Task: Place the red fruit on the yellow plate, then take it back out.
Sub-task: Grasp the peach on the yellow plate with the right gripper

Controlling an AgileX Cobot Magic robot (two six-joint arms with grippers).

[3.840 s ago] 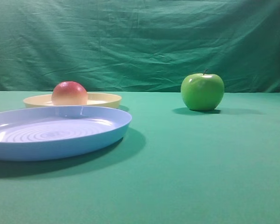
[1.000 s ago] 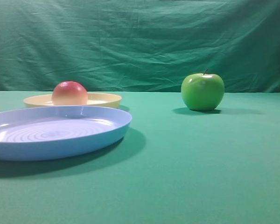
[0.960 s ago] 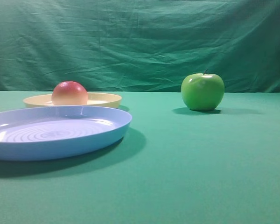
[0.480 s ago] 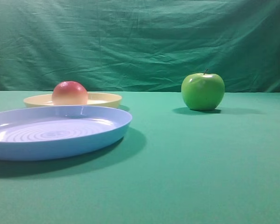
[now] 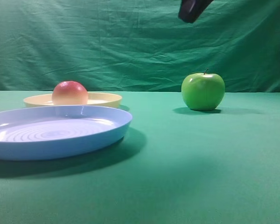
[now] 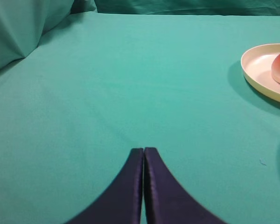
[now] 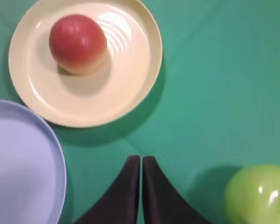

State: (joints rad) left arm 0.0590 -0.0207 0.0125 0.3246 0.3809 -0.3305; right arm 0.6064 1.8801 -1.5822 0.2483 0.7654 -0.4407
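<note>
Now my right claw has swung in overhead, fingers pressed together — red fruit sits on yellow plate, so next I spread and descend to lift it out.

A creased dark green cloth backdrop hangs behind the desk, itself covered in smooth green fabric under even light.

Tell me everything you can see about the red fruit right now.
The red fruit is round and smooth, peach-like, deep red on top fading to pale yellow-peach underneath, with a soft matte sheen. It sits on the yellow plate, off-centre toward one side of the rim rather than in the middle, casting a small shadow on the plate. Only the plate touches it; neither tool is touching it.
</note>
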